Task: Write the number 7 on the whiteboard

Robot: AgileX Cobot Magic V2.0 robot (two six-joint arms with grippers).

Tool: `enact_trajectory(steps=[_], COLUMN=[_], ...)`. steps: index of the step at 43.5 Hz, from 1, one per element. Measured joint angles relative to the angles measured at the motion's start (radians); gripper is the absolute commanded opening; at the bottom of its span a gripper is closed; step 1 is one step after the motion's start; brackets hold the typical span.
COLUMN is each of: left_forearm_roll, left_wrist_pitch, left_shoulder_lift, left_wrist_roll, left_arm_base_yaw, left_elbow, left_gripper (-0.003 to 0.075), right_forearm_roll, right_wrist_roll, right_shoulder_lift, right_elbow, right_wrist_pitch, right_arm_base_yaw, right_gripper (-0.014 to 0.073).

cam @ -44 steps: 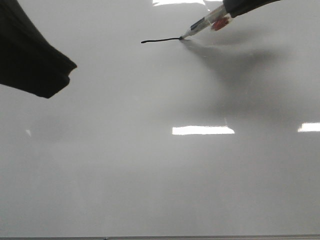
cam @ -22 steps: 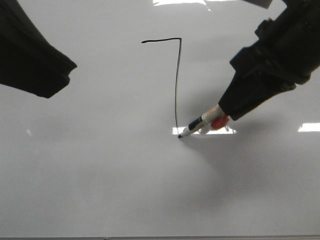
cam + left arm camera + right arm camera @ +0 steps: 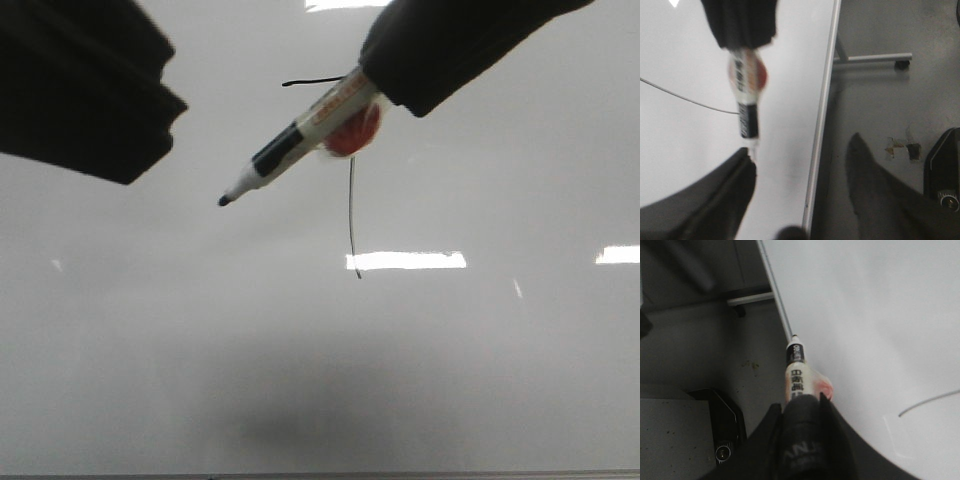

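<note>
The whiteboard (image 3: 180, 330) fills the front view. The number 7 (image 3: 351, 210) is drawn on it in thin black line; its top stroke is partly hidden behind the marker. My right gripper (image 3: 375, 85) is shut on a white and black marker (image 3: 290, 145) with a red patch, held raised off the board, tip pointing left and down. The marker also shows in the right wrist view (image 3: 796, 372) and in the left wrist view (image 3: 746, 95). My left gripper (image 3: 800, 165) is open and empty, over the board's edge (image 3: 821, 125). The left arm (image 3: 80, 90) is at the upper left.
Beyond the whiteboard's edge is grey floor (image 3: 890, 100) with a metal stand foot and caster (image 3: 875, 59). A dark box (image 3: 722, 430) stands on the floor. Bright light reflections (image 3: 405, 260) lie on the board.
The right gripper drew the downstroke of the 7, then lifted the marker off the board and swung it up and left. The left arm moved slightly right and up.
</note>
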State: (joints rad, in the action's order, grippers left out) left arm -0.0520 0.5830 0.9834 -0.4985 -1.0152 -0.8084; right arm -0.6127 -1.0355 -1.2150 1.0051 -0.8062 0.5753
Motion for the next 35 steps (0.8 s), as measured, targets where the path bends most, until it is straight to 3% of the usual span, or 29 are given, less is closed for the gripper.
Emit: enact_trajectory(steps=[6, 14, 35], left_forearm_roll=[-0.031, -0.034, -0.037], left_wrist_pitch=[-0.006, -0.017, -0.002], left_shoulder_lift=[0.0, 0.002, 0.028], left_wrist_roll=[0.0, -0.002, -0.002], left_arm_base_yaw=[0.0, 0.0, 0.0], left_elbow=[-0.01, -0.01, -0.01], left_gripper=[0.0573, 0.0457, 0.0131], right_forearm_roll=[0.004, 0.005, 0.013], right_wrist_roll=[-0.004, -0.004, -0.007], right_shoulder_lift=[0.0, 0.0, 0.024], right_elbow=[0.038, 0.075, 0.094], right_wrist_pitch=[-0.015, -0.019, -0.048], right_arm_base_yaw=[0.093, 0.172, 0.184], right_gripper=[-0.006, -0.006, -0.006])
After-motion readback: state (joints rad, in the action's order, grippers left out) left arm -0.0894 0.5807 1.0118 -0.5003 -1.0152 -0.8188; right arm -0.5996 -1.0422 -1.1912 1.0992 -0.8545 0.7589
